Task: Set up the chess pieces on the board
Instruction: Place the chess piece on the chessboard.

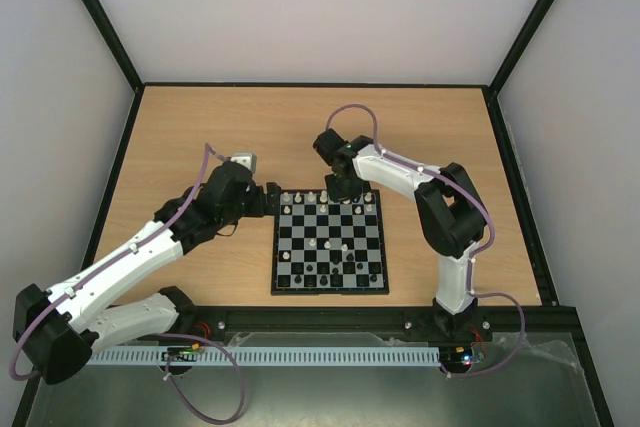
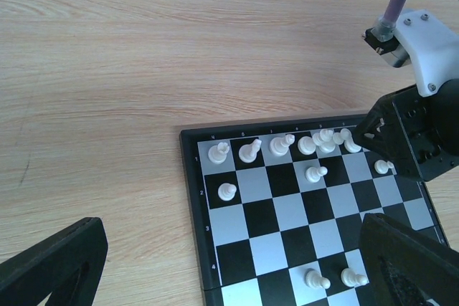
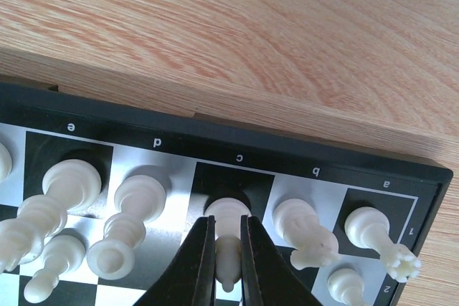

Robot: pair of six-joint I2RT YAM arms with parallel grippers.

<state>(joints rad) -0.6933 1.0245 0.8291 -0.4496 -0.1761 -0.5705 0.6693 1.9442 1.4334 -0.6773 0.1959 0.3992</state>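
Lying toward the pale wooden tabletop's (image 1: 200,127) near edge, the small black-and-grey chequered chessboard (image 1: 328,291) carries scattered pieces. The right gripper (image 1: 346,192) pinches a cream-white chess piece (image 3: 228,209) on the far-edge c square, seemingly seating it in the back rank. The left gripper (image 1: 270,199) hovers wide apart off the board's far-left corner, likely keeping clear.

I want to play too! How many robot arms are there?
2. The left arm reaches to the board's far left corner; the right arm reaches over its far edge, fingers pinching a white piece. None seem hidden.
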